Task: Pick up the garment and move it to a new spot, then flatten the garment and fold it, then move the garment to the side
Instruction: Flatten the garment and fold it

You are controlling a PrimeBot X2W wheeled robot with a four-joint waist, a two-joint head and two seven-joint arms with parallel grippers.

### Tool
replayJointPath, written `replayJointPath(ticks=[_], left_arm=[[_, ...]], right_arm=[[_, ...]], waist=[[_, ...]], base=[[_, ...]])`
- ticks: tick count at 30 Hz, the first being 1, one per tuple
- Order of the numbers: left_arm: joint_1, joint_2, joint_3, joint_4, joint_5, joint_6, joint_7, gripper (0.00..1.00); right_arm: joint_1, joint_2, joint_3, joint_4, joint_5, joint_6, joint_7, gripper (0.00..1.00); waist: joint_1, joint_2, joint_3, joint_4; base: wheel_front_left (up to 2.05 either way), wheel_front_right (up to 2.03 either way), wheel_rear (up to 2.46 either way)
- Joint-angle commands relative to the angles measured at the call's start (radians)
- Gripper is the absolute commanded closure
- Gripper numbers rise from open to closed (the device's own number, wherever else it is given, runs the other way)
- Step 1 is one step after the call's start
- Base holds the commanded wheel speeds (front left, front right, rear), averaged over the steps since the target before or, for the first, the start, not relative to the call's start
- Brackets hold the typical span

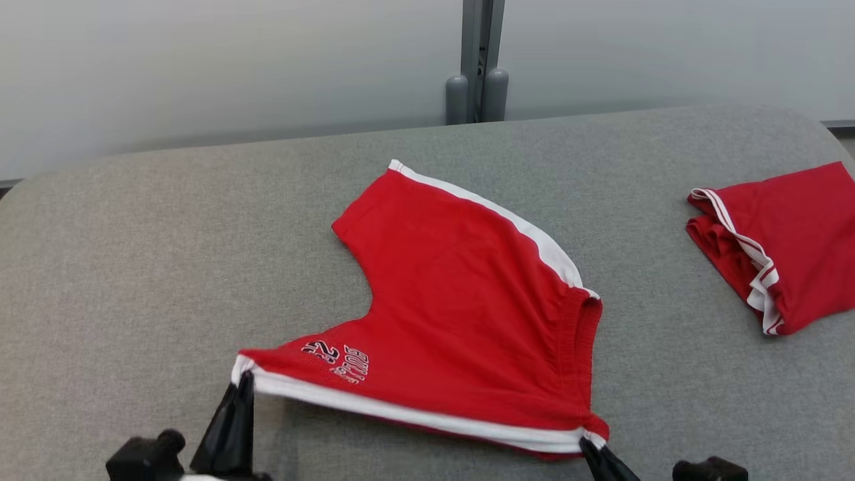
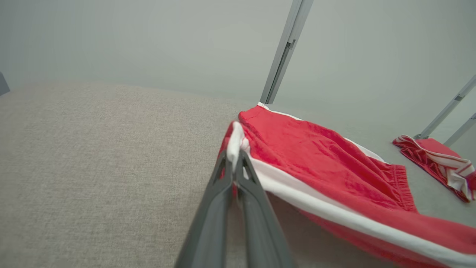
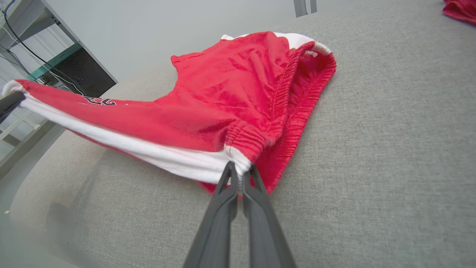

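The garment (image 1: 461, 300) is a pair of red shorts with white side stripes and dark lettering near one leg hem. It lies spread on the grey padded table (image 1: 133, 267), its near edge lifted and stretched between my two grippers. My left gripper (image 1: 242, 382) is shut on the leg-hem corner at the lower left; the left wrist view shows the garment (image 2: 327, 167) pinched at the left gripper (image 2: 235, 155). My right gripper (image 1: 590, 445) is shut on the waistband corner at the lower right, and the right wrist view has the garment (image 3: 223, 96) clamped in the right gripper (image 3: 240, 172).
A second red garment (image 1: 781, 240) with white trim lies folded at the table's right edge, also visible as a red garment (image 2: 438, 163) in the left wrist view. A grey post (image 1: 477, 60) stands behind the table against a pale wall. Open table surface lies to the left.
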Motion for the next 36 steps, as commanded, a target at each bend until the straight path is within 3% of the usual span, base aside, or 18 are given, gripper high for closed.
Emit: replayJointPath(ticks=[1,13,24,34,35,36], left_arm=[[-0.066,0.016,-0.003,0.001,0.01,-0.007,0.008,1.0],[-0.609,0.063,-0.06,0.209,0.056,-0.071,0.079,1.0],[-1.064,0.045,-0.121,0.662,0.085,-0.101,0.068,1.0],[-1.271,0.021,-0.162,0.99,0.064,-0.121,0.003,1.0],[-1.282,0.017,-0.164,1.012,0.057,-0.123,-0.008,0.8],[-1.29,0.015,-0.167,1.032,0.055,-0.124,-0.014,0.0]], right_arm=[[-0.032,0.005,-0.009,-0.008,0.002,0.0,0.004,1.0],[-0.309,0.093,-0.064,0.059,0.113,0.0,-0.012,1.0],[-0.542,0.115,-0.064,0.179,0.22,0.0,-0.061,1.0],[-0.606,0.114,-0.007,0.222,0.297,0.0,-0.095,1.0],[-0.608,0.114,0.001,0.221,0.303,0.0,-0.099,0.82],[-0.609,0.113,0.006,0.223,0.301,0.0,-0.101,0.52]], waist=[[0.0,0.0,0.028,-0.002],[0.0,0.0,0.249,-0.048],[0.0,0.0,0.37,-0.106],[0.0,0.0,0.423,-0.152],[0.0,0.0,0.425,-0.154],[0.0,0.0,0.426,-0.155]], base=[[0.0,0.0,0.0],[0.0,0.0,0.0],[0.0,0.0,0.0],[0.0,0.0,0.0],[0.0,0.0,0.0],[0.0,0.0,0.0]])
